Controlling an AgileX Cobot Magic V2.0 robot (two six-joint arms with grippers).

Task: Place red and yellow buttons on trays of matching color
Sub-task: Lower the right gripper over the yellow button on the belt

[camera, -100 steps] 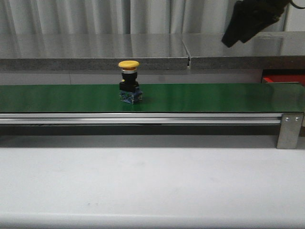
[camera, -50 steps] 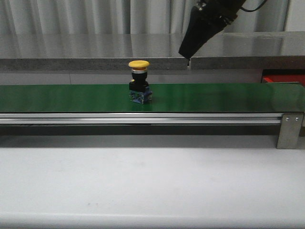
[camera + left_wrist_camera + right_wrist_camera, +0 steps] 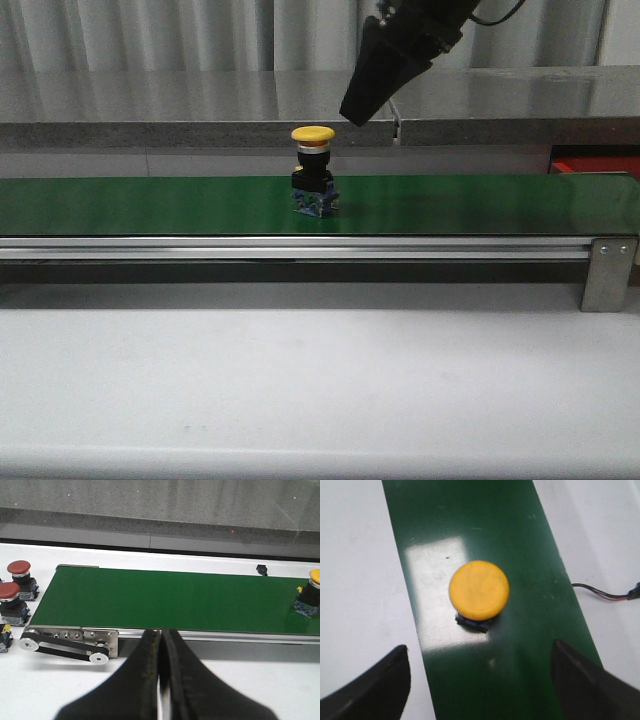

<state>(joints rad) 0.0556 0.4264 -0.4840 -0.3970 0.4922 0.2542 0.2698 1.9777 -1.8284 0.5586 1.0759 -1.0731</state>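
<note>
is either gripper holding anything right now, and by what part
Nothing is held. The right gripper is open above the yellow button on the green belt; the left gripper is shut on nothing.

Red tray [image 3: 594,165] (mostly belt-hidden), edge-cropped

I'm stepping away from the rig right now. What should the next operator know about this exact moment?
Right pincer: open, empty, above the yellow button.
Left pincer: shut, empty, on the near side of the green belt.
Yellow button stands upright on the belt.
Two red buttons wait off the belt's end.
Red tray shows partly behind the belt's right end; no yellow tray in view.
Done: nothing seen placed.
Left: grasp the yellow button, then sort the rest.
</note>
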